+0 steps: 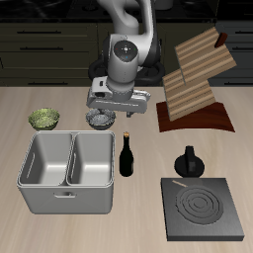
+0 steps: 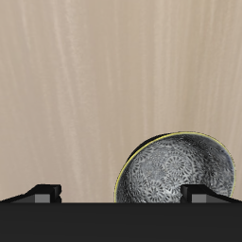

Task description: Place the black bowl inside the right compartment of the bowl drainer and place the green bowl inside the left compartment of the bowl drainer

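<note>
The black bowl (image 1: 99,121) (image 2: 175,170), dark grey with a pale speckled pattern, stands on the table just behind the bowl drainer (image 1: 30,183). My gripper (image 1: 107,111) (image 2: 125,194) hangs open right above it. In the wrist view one fingertip (image 2: 203,194) is over the bowl's inside and the other is outside its rim, holding nothing. The green bowl (image 1: 43,120) sits on the table beside the black one, behind the drainer's other well. Both wells of the grey drainer hold nothing.
A dark wine bottle (image 1: 126,155) stands upright close beside the drainer. A black moka pot (image 1: 189,163) and a stove burner (image 1: 203,210) are nearer the front edge. A wooden rack (image 1: 198,79) stands farther back.
</note>
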